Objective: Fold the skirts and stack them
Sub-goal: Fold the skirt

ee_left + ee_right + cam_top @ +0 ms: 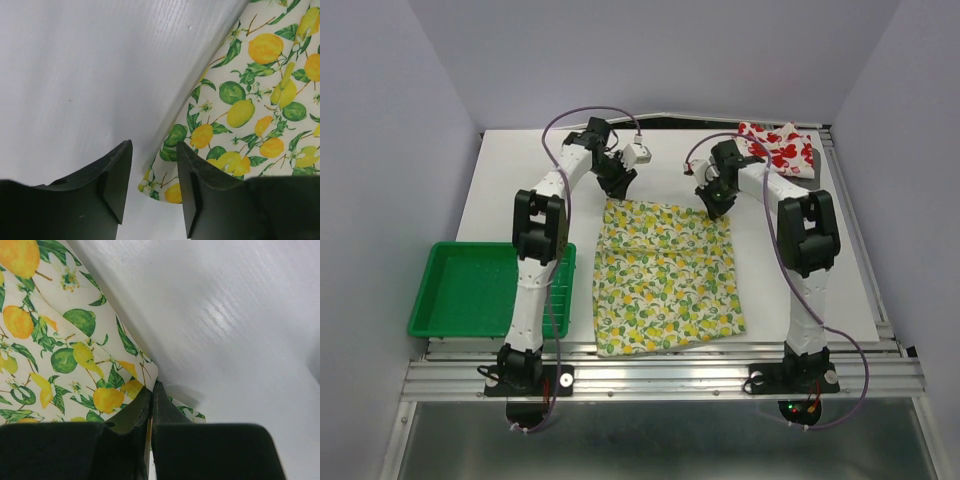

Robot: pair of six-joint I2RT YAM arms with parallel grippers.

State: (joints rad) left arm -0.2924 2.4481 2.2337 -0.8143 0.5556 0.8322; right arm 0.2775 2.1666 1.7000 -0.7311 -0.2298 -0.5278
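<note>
Right fingers (145, 405) pinching lemon skirt (50, 340), left fingers (120, 170) apart

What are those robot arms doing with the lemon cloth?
Their job is folding skirts. The lemon skirt lies spread flat on the table. The right hand is pinching one far corner, while the left hand, open, sits at the other far corner. A red-print skirt lies at the table's far right corner.

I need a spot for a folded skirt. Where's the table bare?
Bare table far left, beyond the green tray; also right, nearer than the red-print skirt. Crowded: far edge of the lemon skirt, at the left gripper and right gripper.
</note>
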